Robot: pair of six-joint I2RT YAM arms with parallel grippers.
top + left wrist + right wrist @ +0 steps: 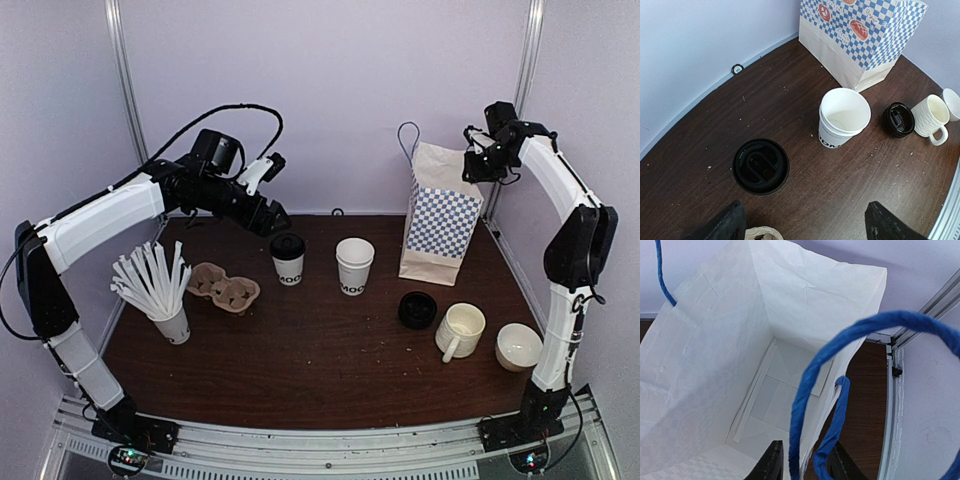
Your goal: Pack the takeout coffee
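Top external view: three paper cups, two of them nested, with dark "MOO" lettering stand near the middle of the bench (320,375). The lidded cup (288,259) carries one black lid, and the nested pair (354,265) stands near it at its 3 o'clock. One loose lid (417,310) lies at the nested pair's 4 o'clock. One cream mug (460,331) sits just beside that lid at 3 o'clock, with one white bowl (519,346) further along. One checked paper bag (440,215) stands at the bench's 1 o'clock. At 9 o'clock are one cardboard cup tray (225,288) and one cup of straws (170,322).

The left tool (805,226) hangs over the lidded cup with its fingers wide apart. The right tool (804,464) has the bag's blue handle (812,372) between its fingers; whether they pinch it, I cannot tell.

The bench is dark brown and speckled with crumbs. Pale lilac walls (340,80) and two metal posts (125,70) close it in.
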